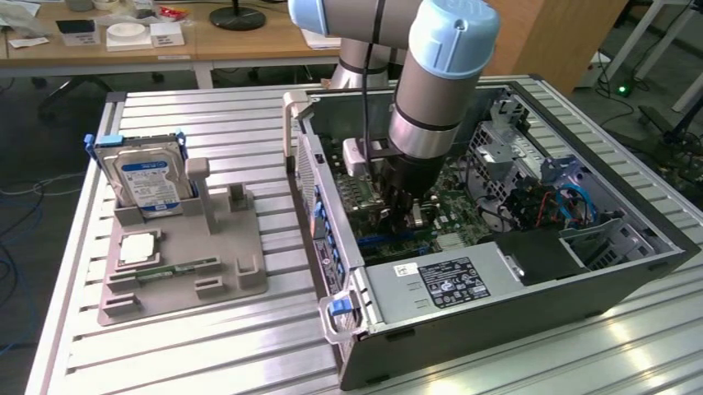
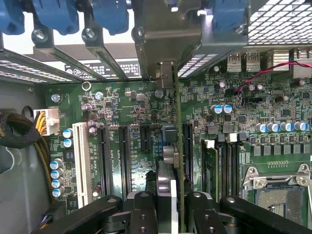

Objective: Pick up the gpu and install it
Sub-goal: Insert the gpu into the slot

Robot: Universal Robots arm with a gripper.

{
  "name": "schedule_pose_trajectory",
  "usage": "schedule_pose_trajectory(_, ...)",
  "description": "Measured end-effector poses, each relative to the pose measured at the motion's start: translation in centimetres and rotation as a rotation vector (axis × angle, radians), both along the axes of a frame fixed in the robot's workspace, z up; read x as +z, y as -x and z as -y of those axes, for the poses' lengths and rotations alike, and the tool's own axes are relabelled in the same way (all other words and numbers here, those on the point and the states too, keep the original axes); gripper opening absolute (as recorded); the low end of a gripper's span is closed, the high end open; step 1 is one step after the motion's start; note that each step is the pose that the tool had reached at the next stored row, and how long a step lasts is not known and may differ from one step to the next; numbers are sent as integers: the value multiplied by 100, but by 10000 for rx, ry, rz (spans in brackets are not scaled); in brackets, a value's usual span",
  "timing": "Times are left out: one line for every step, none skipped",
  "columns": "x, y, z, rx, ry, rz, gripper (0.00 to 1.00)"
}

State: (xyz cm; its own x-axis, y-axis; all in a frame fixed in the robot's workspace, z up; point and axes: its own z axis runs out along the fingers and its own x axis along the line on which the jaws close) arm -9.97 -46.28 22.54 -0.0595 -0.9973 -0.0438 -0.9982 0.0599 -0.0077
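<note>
The robot's black two-finger gripper (image 2: pixel 168 207) sits deep inside the open grey computer case (image 1: pixel 615 276), pointing straight down over the green motherboard (image 2: pixel 122 105). In the wrist view the fingers are closed most of the way onto a thin flat card seen edge-on, dark at the edge with a brownish-green face: that's the gpu (image 2: pixel 176 146). It hangs upright between the pads, running away from the camera toward the silver bracket (image 2: pixel 165 73) at the case's back wall, roughly over the row of black expansion slots (image 2: pixel 123 156). Whether its bottom edge is already touching a slot is hard to tell from here.

Off at the exterior view's left, the tan plastic parts holder (image 1: pixel 181 271) has the boxy silver hard drive with the blue-white label (image 1: pixel 146 177) standing in it, well away from the action.

For doing this step well, the big thing looks like alignment: the card's edge needs to sit parallel to the slot and centred along it, with the bracket end lined up with the rear opening. The card should stay vertical, since a tilted push probably jams one corner. Pressure should go straight down and evenly, and the grip looks narrow, so slipping is a risk.
</note>
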Motion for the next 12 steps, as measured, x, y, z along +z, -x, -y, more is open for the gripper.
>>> schedule_pose_trajectory(0,0,0,0,0,0,28)
schedule_pose_trajectory(0,0,0,0,0,0,28)
schedule_pose_trajectory(0,0,0,0,0,0,28)
schedule_pose_trajectory(0,0,0,0,0,0,28)
schedule_pose_trajectory(0,-1,0,0,0,0,28)
schedule_pose_trajectory(0,-6,0,2,0,0,28)
schedule_pose_trajectory(0,-9,0,1,0,0,28)
schedule_pose_trajectory(0,-11,0,0,0,0,28)
schedule_pose_trajectory(0,-12,0,-1,-1,0,28)
schedule_pose_trajectory(0,-14,0,-1,0,1,28)
schedule_pose_trajectory(0,-14,0,-1,-1,1,28)
schedule_pose_trajectory(0,-14,0,0,0,0,28)
